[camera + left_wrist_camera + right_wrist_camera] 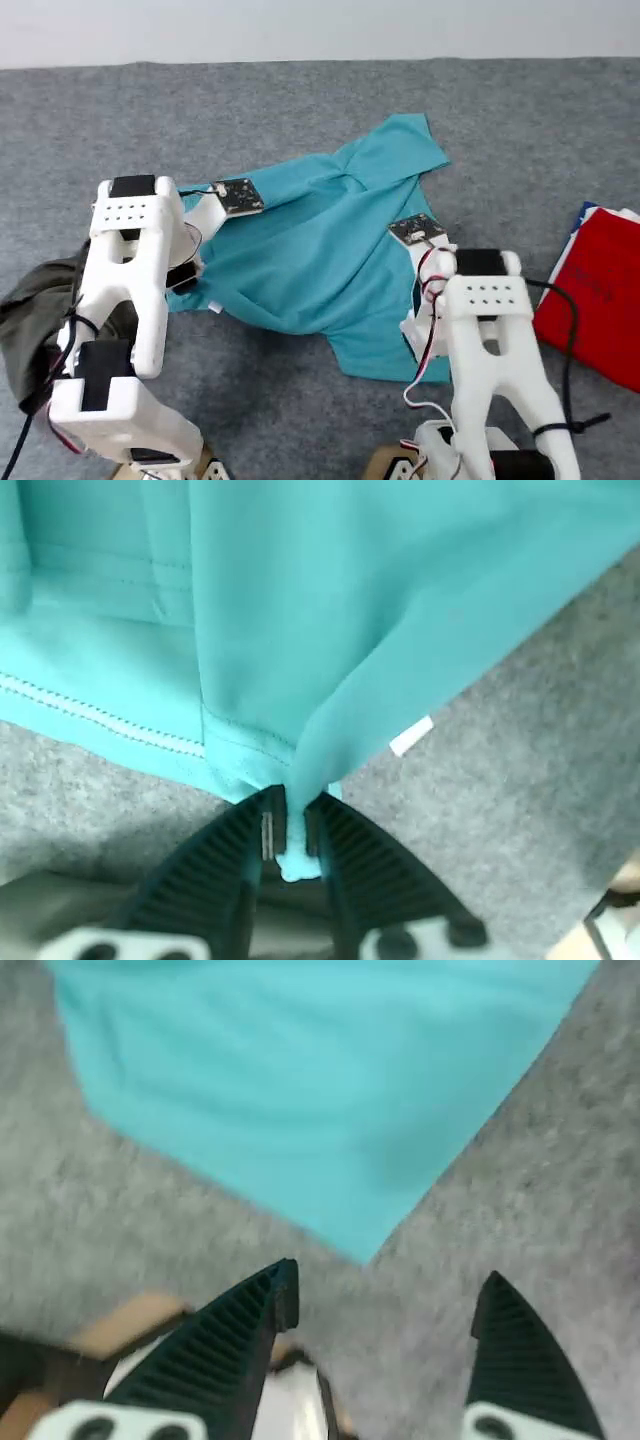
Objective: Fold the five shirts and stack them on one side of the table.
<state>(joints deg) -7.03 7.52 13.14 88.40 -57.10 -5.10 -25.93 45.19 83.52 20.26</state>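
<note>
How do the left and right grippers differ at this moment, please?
The left gripper is shut, pinching the hem of the teal shirt; the right gripper is open and holds nothing. The left gripper touches the cloth; the right gripper is apart from it, near a shirt corner over the grey table cover. Both have black ribbed jaws.

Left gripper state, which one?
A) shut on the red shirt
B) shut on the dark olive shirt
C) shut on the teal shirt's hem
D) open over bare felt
C: in the left wrist view the left gripper is closed with a fold of the teal shirt pinched between its tips, right at the stitched hem.
</note>
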